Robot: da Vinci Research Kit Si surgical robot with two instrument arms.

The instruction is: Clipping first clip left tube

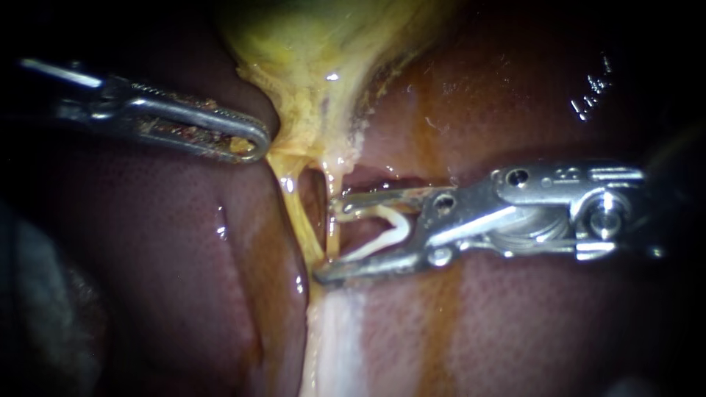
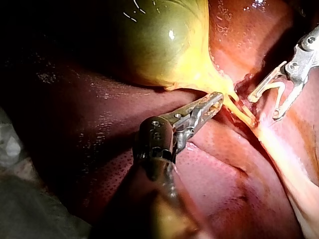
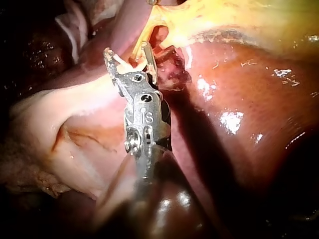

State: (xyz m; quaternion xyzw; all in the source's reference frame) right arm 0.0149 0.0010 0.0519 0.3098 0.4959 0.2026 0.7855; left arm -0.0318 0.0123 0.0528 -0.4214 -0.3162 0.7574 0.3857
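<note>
White clip (image 1: 392,225) sits held in the wide-apart jaws of your right instrument (image 1: 327,239), with the left tube (image 1: 296,213) just past their tips at nine o'clock, so squeezing now could pinch the right tube (image 1: 332,237) instead, or catch only half of the left one.

A surgical bench: a wet red liver (image 1: 184,242) and a yellow-green gallbladder (image 2: 149,40) lie under close light, darkness around, two thin steel tools over them (left instrument (image 1: 254,143); right instrument (image 1: 331,239) carrying a white clip (image 1: 396,223)).
</note>
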